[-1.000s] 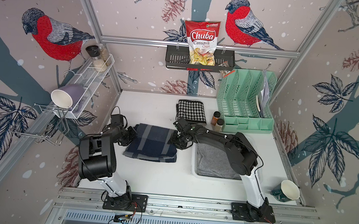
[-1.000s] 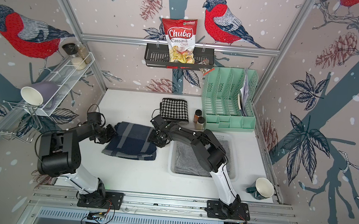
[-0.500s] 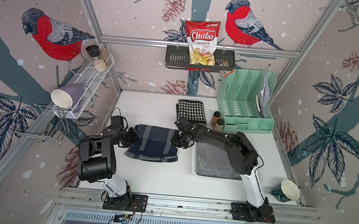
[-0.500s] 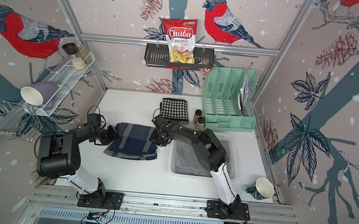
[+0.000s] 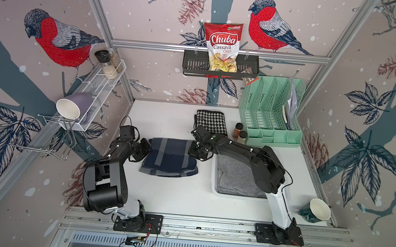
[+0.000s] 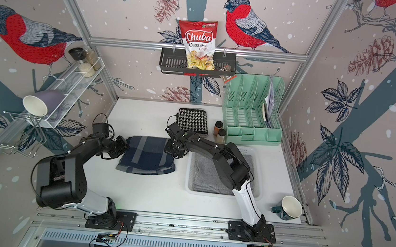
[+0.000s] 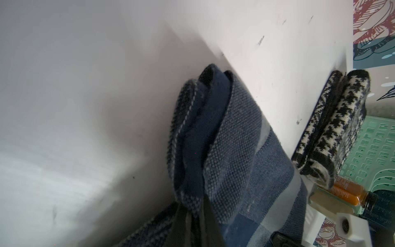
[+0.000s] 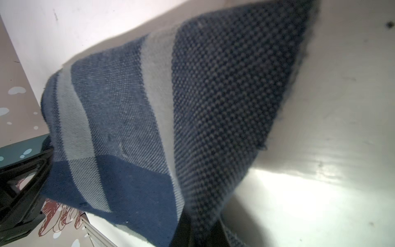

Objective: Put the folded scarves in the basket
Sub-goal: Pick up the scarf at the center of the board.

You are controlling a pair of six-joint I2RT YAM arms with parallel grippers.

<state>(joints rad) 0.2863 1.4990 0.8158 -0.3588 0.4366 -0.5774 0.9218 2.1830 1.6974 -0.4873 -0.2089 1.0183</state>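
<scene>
Scarf [image 5: 171, 158] — folded, navy — sits on the bench [image 5: 172, 196] just beside the basket [image 5: 213, 180]. Left jaws clamp its far edge, right jaws the edge nearest the basket.

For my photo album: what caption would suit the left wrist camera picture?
Left gripper pinching the folded blue scarf by its edge on the white table, houndstooth cloth lying beyond.
</scene>
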